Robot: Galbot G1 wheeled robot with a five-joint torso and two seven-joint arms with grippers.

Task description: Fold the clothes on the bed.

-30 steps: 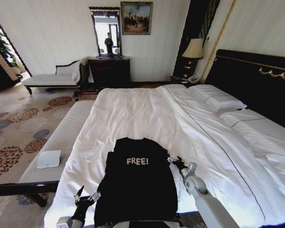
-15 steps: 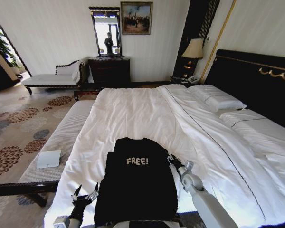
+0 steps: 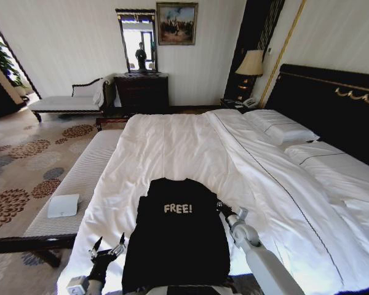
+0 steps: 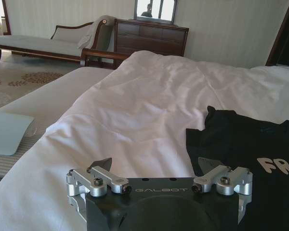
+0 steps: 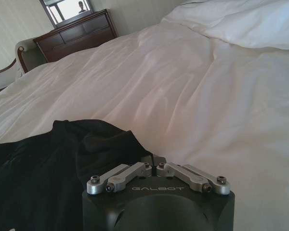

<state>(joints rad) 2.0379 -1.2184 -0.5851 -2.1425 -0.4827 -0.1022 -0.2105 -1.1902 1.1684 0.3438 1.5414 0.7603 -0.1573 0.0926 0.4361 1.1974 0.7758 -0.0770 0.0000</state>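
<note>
Head view: we see the clothes (image 3: 177,236) between our hands, right hand (image 3: 223,210) apparently pinching its sleeve, left hand (image 3: 107,247) spread.

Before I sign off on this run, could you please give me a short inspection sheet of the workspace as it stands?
Surface: bed, white duvet rumpled, two pillows by the black headboard.
Job's things: black top lying flat at the near edge, "FREE!" lettering up, not yet folded.
Clutter: white flat object on the striped bench beside the bed.
Grippers: left claw open, over the duvet beside the top's left edge; right claw shut, at the top's right edge near the sleeve.
Cables: nothing seen.
Surroundings: dresser with mirror, chaise, lamp, patterned carpet.
</note>
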